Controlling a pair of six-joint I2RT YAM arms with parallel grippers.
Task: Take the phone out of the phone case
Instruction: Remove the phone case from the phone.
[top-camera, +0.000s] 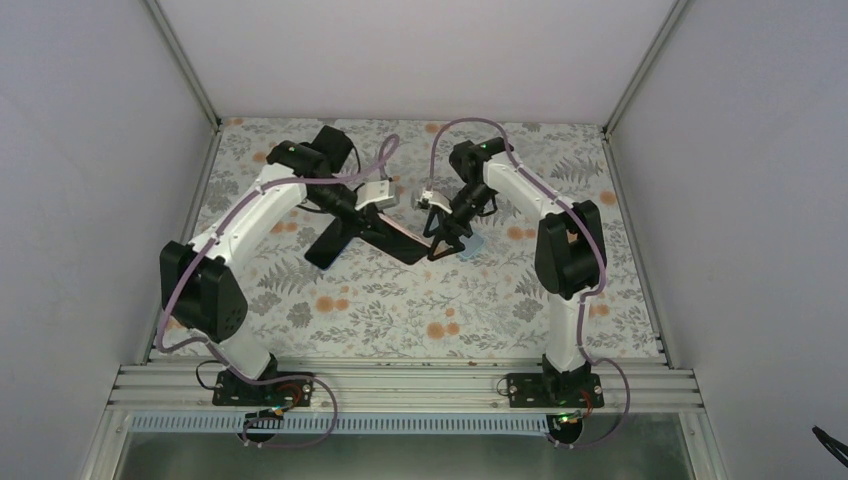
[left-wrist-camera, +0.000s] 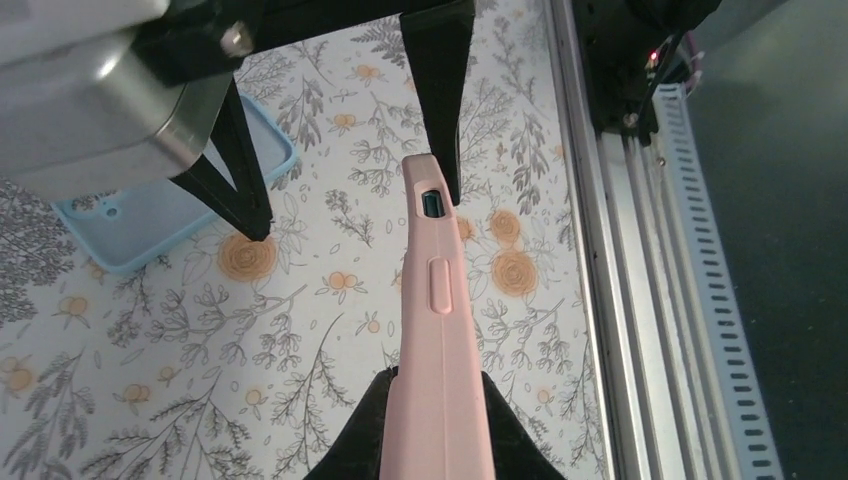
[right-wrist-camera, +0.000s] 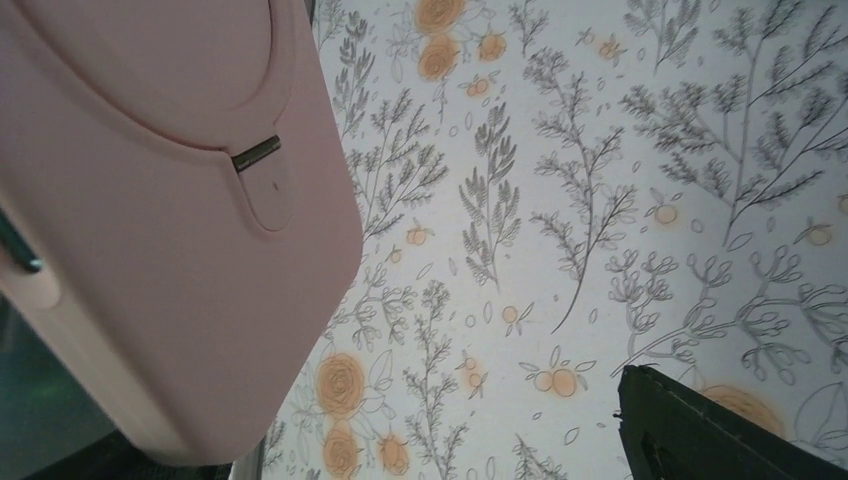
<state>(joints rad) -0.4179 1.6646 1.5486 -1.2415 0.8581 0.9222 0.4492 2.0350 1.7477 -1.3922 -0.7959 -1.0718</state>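
So the phone is still sitting in its pink phone case (left-wrist-camera: 440, 330). The whole thing is up in the air, edge-on over the floral tabletop (left-wrist-camera: 300, 330). The left gripper (left-wrist-camera: 435, 385) is clamped on its upper end. The right gripper (left-wrist-camera: 350, 205) has its fingers spread wide: one is right by the case's free end, the other is out over a spare light blue case (left-wrist-camera: 130, 230) lying flat on the tabletop.

My guess on handling: the pink shell looks like matte silicone, so it should be soft, grippy and bendy, with a stiff, slick, breakable slab inside. In the right wrist view a strip of dark glass (right-wrist-camera: 35, 400) shows along the rim, which I take to be the phone. I'd hook a finger on the case lip at a free corner and peel it back there instead of pinching across the screen. It's light, but once the lip lets go the phone could slide out fast, so keep something under it.
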